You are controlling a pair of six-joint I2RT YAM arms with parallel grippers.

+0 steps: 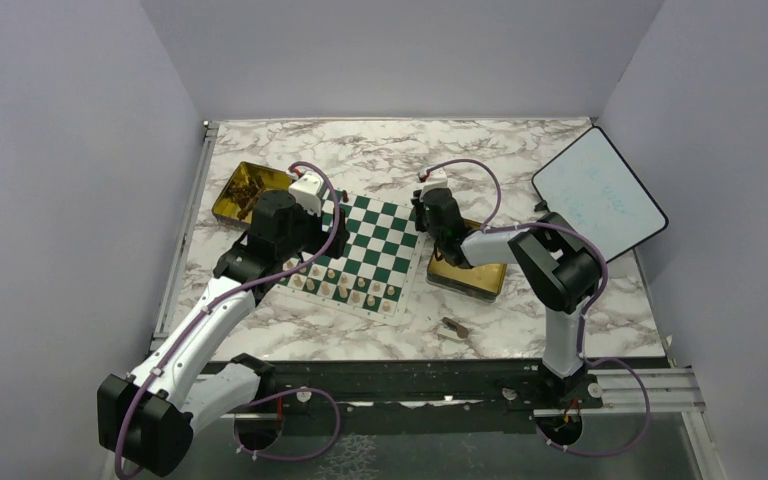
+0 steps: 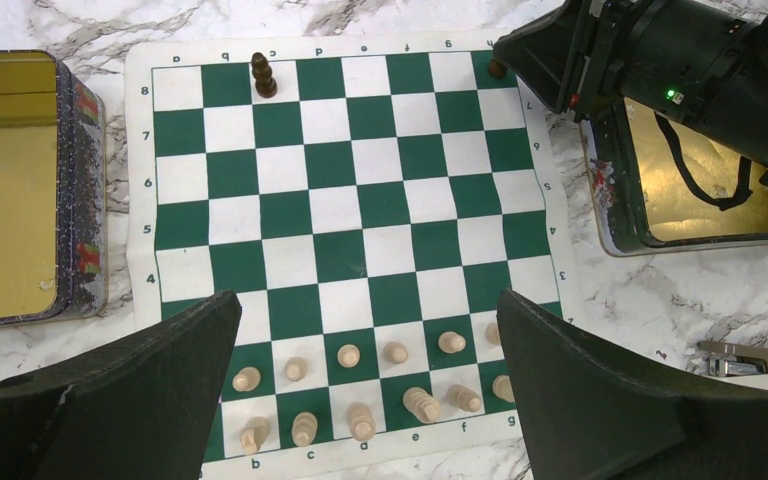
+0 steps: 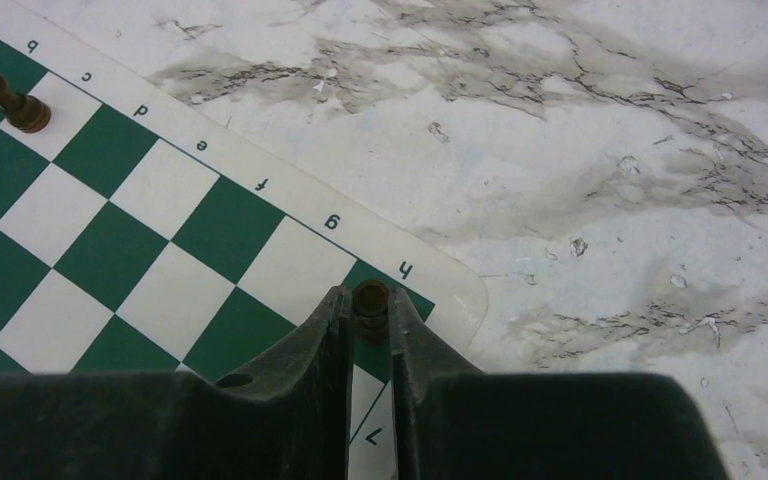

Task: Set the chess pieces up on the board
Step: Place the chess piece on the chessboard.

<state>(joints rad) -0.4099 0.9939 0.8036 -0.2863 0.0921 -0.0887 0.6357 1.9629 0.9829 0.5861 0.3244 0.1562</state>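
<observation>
The green and white board lies mid-table. Pale chess pieces fill its two near rows, also seen from above. One dark brown piece stands on the far row at c, visible too in the right wrist view. My right gripper is shut on another dark brown piece over the far corner square at h; whether it touches the board I cannot tell. My left gripper hangs wide open above the pale rows, holding nothing.
A gold tin sits left of the board, another gold tin right of it under the right arm. A black-rimmed white tablet leans at the back right. A small brown and metal object lies near the front edge.
</observation>
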